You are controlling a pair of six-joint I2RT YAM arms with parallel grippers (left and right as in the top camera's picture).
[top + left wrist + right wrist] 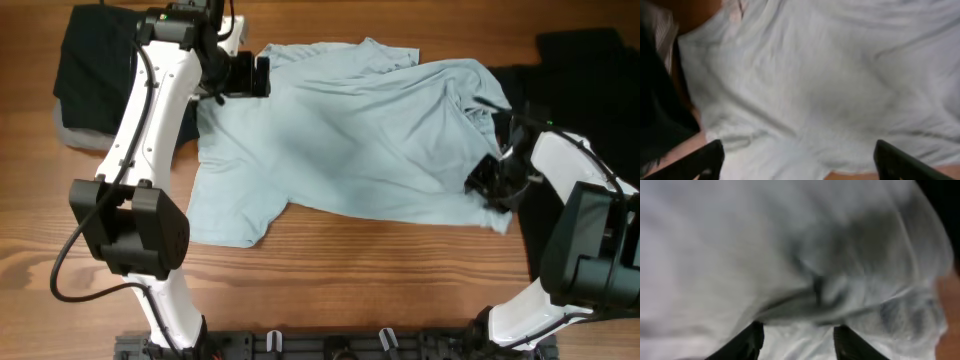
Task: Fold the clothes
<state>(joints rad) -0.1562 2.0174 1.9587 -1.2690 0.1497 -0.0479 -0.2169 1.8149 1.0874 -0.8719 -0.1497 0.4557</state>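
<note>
The left hand (250,76) is held wide open above the shirt (350,140). The right hand (492,183) is set against its bunched edge; a grip cannot be told. The shirt is spread on the counter (400,285), black clothes (88,60) beside it

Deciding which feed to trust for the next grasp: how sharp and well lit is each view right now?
Overhead: sharp, evenly lit, pale blue-green T-shirt wrinkles clear. Left wrist: soft focus, slightly blurred, left end effector fingers dark at the bottom edge. Right wrist: heavily blurred, fabric smeared, shaded folds; unreliable.
</note>
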